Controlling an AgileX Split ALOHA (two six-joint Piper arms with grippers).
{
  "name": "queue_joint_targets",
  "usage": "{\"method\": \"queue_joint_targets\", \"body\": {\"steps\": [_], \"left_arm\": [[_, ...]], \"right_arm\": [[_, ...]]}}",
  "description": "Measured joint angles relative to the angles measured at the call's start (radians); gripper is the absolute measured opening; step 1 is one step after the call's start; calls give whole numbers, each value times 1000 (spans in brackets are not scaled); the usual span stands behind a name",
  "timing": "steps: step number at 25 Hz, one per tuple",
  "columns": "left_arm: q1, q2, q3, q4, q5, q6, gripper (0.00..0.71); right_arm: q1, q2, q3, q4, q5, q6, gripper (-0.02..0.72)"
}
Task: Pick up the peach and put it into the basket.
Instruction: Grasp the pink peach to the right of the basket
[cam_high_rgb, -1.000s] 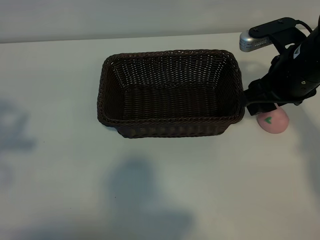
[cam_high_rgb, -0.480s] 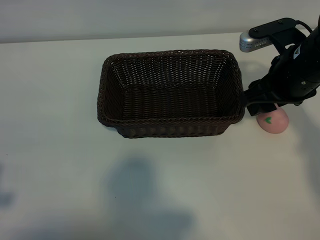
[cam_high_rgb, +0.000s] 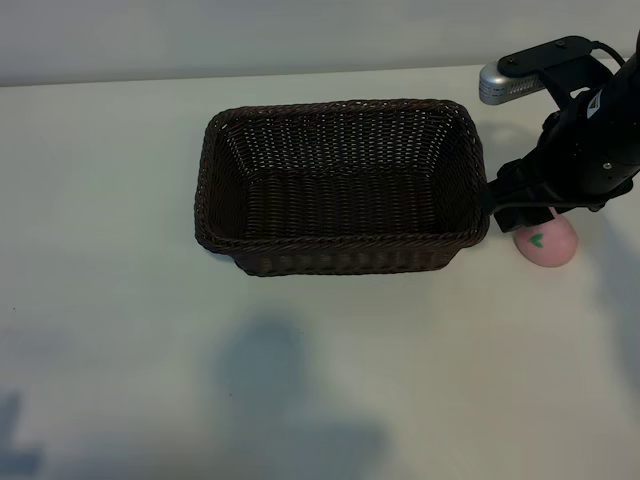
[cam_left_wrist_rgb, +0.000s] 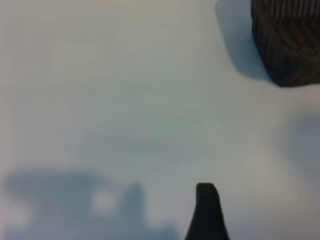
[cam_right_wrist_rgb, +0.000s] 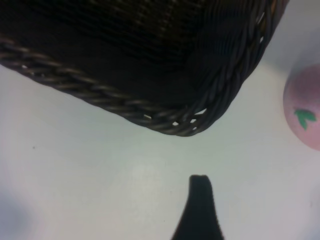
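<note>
Peach (cam_high_rgb: 546, 244) lay on the table at mid-right beside the basket (cam_high_rgb: 340, 185); right gripper (cam_high_rgb: 518, 208), fingers open and empty above it, risked nudging it away.

No legible text, brand, number or label on any surface; the only sign is a small green leaf mark printed on the pink peach (cam_high_rgb: 546, 243), beside the basket's (cam_high_rgb: 340, 190) right end and also visible in the right wrist view (cam_right_wrist_rgb: 305, 114).

Overhead exterior; wrists near basket (cam_high_rgb: 340, 185)
</note>
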Motion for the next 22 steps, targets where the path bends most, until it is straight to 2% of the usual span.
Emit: {"method": "queue_joint_targets", "body": {"steps": [7, 15, 22], "left_arm": [[0, -1, 106, 0, 0, -26, 544], [0, -2, 112, 28, -1, -34, 536], [0, -2, 117, 28, -23, -35, 484]], "right_arm": [[0, 0, 0, 0, 0, 0, 548], [0, 0, 0, 0, -1, 0, 548], [0, 0, 0, 0, -1, 0, 548]]}}
